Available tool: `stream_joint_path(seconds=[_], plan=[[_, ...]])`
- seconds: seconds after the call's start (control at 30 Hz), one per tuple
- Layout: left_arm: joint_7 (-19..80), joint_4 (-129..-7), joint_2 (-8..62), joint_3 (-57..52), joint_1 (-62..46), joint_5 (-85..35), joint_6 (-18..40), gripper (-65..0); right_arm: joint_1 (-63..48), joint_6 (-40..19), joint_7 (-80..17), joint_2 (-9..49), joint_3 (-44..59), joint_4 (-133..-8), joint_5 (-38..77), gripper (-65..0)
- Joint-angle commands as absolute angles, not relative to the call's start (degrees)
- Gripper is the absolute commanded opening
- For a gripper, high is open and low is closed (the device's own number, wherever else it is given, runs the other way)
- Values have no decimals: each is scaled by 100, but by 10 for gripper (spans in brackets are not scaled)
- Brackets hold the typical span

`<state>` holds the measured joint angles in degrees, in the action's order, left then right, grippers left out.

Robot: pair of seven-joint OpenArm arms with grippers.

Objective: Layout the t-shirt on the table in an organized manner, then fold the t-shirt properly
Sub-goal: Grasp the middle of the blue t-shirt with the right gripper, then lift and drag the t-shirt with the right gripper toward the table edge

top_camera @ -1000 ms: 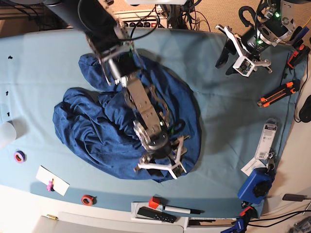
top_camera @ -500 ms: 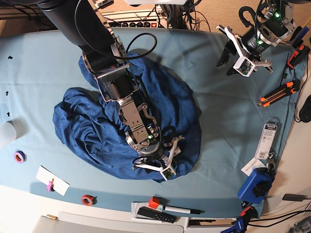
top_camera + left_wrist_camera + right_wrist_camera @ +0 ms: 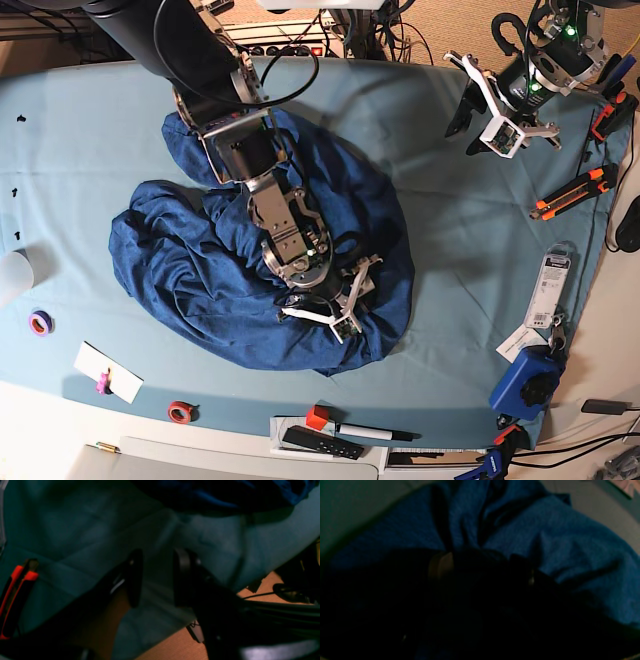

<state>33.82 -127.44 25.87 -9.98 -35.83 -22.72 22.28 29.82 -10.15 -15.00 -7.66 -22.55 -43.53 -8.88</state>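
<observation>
Across the table [image 3: 460,330], beneath the right claw [image 3: 335,305], which is spread wide, the bunched navy T-shirt [image 3: 375,215] could be dragged into deeper creases if its layers were pinched together, while the left claw [image 3: 157,580], parted and empty, is held beyond the shirt's edge.

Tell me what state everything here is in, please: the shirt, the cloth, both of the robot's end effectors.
T-shirt: crumpled and bunched, not folded.
Teal-blue cloth: spread over the table, lightly wrinkled.
Left end effector: open, holding nothing, off to the shirt's side.
Right end effector: open, over the shirt.
</observation>
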Motion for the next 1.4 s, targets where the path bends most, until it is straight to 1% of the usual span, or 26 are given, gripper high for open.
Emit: stream_joint_path(seconds=[0.0,0.03,0.07,0.17,0.3,0.4,0.53,0.73,0.87,1.03,1.2,1.37], plan=[[3256,-12827,2633,-1026,-3601,-2318,2224,-437,3079,-854,-1426,-805,-2244,-4445,-930,-309],[3256,-12827,2633,-1026,-3601,-2316,2224,-437,3046,-751,-1389,-803,-2244,-4445,-1028,-349],[3253,-12827,2633,-1026,-3599,-2316,2224,-437,3028,-740,-1365,-794,-2244,-4447,-1175,-414],[3258,-12827,2633,-1026,-3603,-2316,2224,-437,3037,-620,-1308,-794,-2244,-4456,-1435,-643],[3253,-12827,2633,-1028,-3599,-2316,2217,-437,3164,-375,-1000,-797,-2244,-4466,-1463,-650],[3253,-12827,2633,-1026,-3601,-2314,2123,-437,3334,-250,-1081,-792,-2244,-4694,-1466,-650],[3253,-12827,2633,-1026,-3577,-2311,1922,-437,3406,-174,-1885,-790,-2244,-5612,-1612,-650],[3256,-12825,2635,-1028,-3389,-2158,1922,-437,3024,-178,-3229,-663,-2241,-7789,-1896,-650],[3256,-12825,2635,-1026,-3350,-2141,1922,-437,2486,-161,-3820,-346,-2237,-9209,-1942,-650],[3256,-12825,2637,-1026,-3345,-2143,1927,-437,1457,-152,-4204,145,-1944,-10672,-2067,-650],[3253,-12822,2637,-1026,-3315,-2145,1929,-437,239,-158,-4611,650,-1173,-12009,-2064,-650],[3258,-12822,2639,-1026,-3315,-2189,1931,-437,-954,-163,-4869,1168,-45,-12975,-2060,-650]])
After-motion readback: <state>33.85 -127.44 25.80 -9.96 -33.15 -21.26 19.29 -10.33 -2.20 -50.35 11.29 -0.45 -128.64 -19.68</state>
